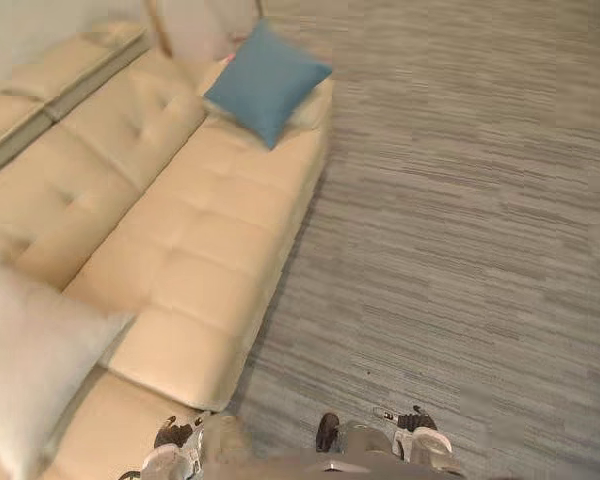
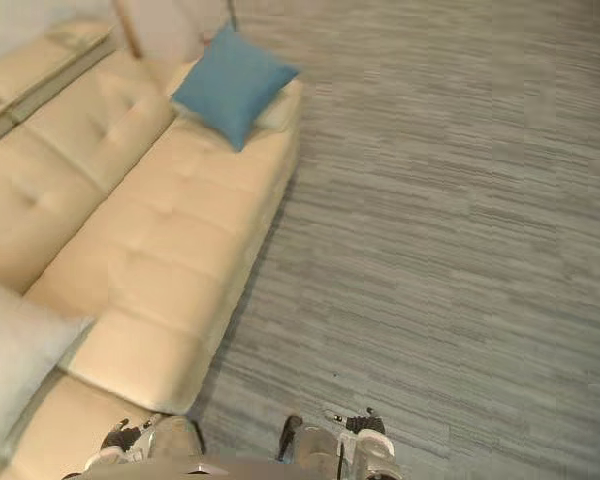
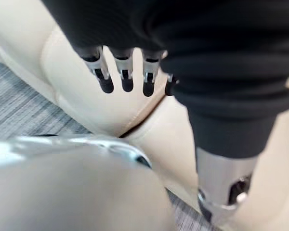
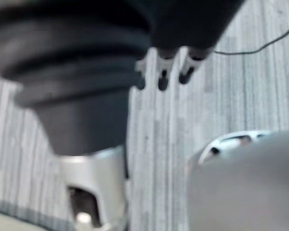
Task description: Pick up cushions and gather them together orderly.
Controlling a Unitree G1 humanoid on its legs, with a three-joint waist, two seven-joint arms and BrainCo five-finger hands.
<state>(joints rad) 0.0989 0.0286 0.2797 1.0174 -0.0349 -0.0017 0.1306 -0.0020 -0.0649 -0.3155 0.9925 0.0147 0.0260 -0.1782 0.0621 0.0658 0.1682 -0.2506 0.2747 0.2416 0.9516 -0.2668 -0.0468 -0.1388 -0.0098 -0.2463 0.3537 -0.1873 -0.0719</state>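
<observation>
Task looks barely begun: no cushion lifted yet, nothing gathered.

Nearest: L hand (image 3: 125, 72) hangs low by the sofa's (image 1: 200, 250) near front edge, fingers slack, nothing in it. R hand (image 4: 163, 72) hangs over carpet (image 1: 460, 200), also slack & empty.

Near left: pale cushion (image 1: 30, 370), greyish-white, plump, propped vs the sofa back at the near end. It looks soft w/ a smooth cover, so prob. easy to pinch at a corner.

Mid sofa: bare tufted seats.

Far end: blue cushion (image 1: 265, 80), square, tilted on one corner, leaning on sth pale beneath it; could be a 3rd cushion, can't tell.

The two cushions sit well apart, at opposite ends of the sofa.

Left to do, by my read: grab one, carry it to the other, and set them side by side, squared up. The pale one is closest to the L hand, so it's the likely first pick.
</observation>
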